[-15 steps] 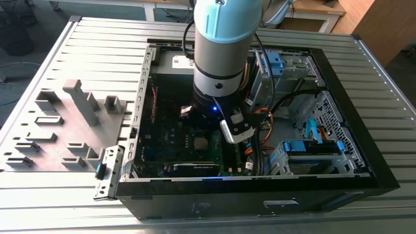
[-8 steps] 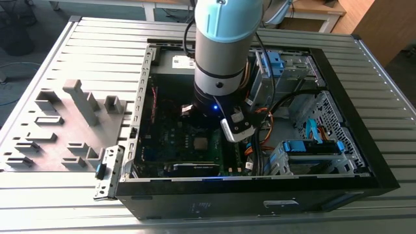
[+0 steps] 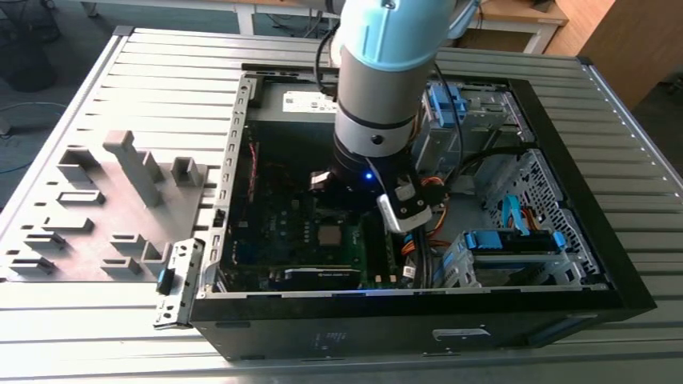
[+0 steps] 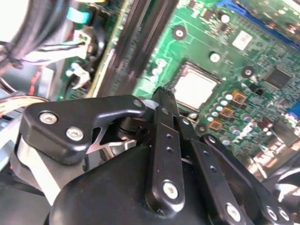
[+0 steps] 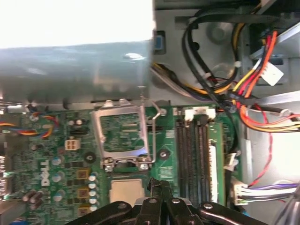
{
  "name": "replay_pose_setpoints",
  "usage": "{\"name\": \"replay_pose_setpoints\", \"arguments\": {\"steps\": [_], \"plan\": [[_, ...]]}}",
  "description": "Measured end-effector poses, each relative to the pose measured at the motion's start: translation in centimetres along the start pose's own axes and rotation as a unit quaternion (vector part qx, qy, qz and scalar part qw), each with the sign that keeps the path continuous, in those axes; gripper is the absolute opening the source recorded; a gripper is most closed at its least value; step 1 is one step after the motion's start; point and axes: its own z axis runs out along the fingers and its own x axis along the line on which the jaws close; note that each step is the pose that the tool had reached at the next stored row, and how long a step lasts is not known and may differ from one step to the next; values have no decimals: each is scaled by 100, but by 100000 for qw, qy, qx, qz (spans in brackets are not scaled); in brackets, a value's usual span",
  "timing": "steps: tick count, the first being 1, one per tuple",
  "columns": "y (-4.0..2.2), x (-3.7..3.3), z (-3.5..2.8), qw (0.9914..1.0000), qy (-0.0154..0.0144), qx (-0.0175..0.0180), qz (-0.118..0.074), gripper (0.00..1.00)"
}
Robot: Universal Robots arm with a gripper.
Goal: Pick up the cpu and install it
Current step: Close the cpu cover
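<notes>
A ribbed metal table point(image 3: 96, 344) carries an open computer case point(image 3: 320, 340), and the arm reaches down over its green motherboard point(image 5: 56, 154). In the second wrist view the gripper point(image 4: 161, 95) has its fingers drawn together on nothing, tips hanging over the board. The cpu point(image 4: 194, 89) lies just beside those tips, flat in its socket and apart from them, with the hinged socket frame point(image 5: 123, 133) standing open next to it. The chip is a small square with a pale silver-grey top, so neither axis is longer.
</notes>
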Motion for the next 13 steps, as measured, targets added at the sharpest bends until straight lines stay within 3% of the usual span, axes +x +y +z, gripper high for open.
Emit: {"name": "replay_pose_setpoints", "arguments": {"steps": [5, 13], "plan": [[53, -47, 10, 100000, -5, -3, 50, 11], [231, -53, 32, 100000, -1, 7, 38, 11]]}}
